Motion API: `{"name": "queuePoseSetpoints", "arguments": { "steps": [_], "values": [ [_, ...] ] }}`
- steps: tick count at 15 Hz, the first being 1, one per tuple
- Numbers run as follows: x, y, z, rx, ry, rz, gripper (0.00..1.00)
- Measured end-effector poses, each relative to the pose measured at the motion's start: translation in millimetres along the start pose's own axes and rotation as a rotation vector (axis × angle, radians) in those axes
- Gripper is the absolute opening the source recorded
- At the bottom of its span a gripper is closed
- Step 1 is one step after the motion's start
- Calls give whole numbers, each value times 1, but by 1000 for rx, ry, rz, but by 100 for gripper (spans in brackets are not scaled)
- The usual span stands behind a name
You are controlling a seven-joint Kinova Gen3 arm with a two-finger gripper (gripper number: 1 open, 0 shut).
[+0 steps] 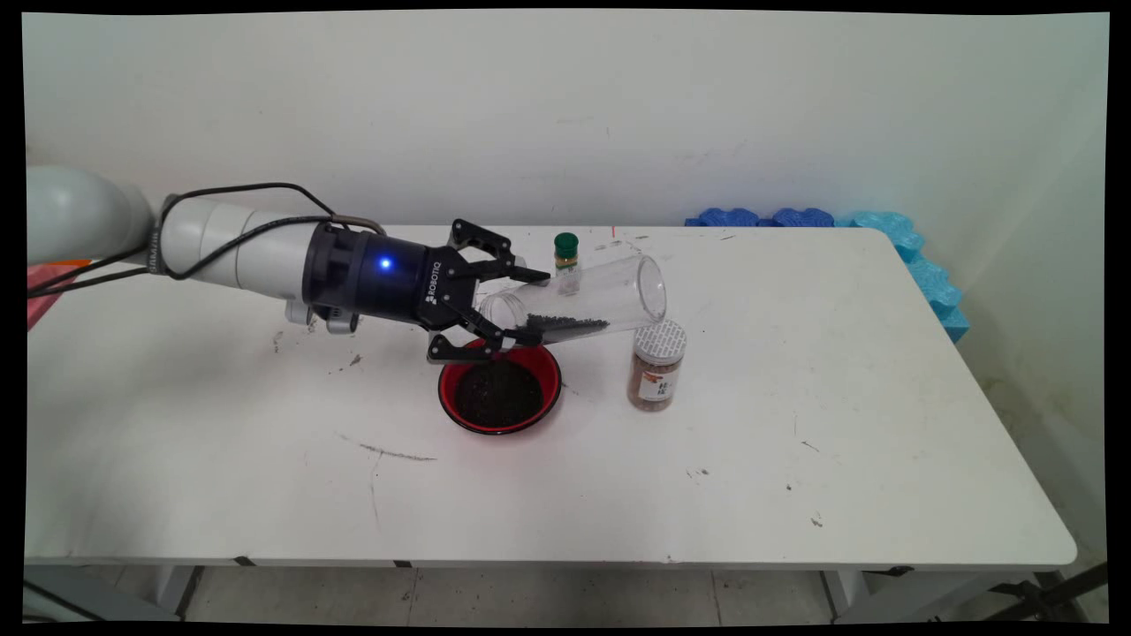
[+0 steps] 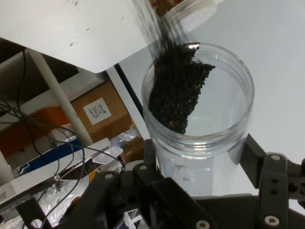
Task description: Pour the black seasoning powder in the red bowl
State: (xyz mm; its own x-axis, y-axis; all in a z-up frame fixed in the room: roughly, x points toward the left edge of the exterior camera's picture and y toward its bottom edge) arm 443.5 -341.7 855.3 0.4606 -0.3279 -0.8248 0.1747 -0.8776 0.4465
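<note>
My gripper is shut on a clear plastic jar that lies almost level, its right end a little higher. Dark grains rest along the jar's lower side. The jar's narrower left end, held between my fingers, hangs just above a red bowl filled with the same dark grains. In the hand view the jar stretches away from my gripper, with a heap of dark grains inside.
A spice jar with a white perforated lid and brown contents stands just right of the bowl, under the clear jar's raised end. A small green-capped bottle stands behind. Blue foam lines the back right corner.
</note>
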Motion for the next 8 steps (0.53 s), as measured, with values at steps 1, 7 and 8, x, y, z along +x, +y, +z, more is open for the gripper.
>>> {"name": "queuePoseSetpoints", "arguments": {
  "steps": [1, 7, 8],
  "values": [
    [0, 0, 0, -2, -1, -3, 0],
    [-1, 1, 1, -10, -12, -20, 0],
    [-1, 1, 1, -12, -15, -22, 0]
  ]
}}
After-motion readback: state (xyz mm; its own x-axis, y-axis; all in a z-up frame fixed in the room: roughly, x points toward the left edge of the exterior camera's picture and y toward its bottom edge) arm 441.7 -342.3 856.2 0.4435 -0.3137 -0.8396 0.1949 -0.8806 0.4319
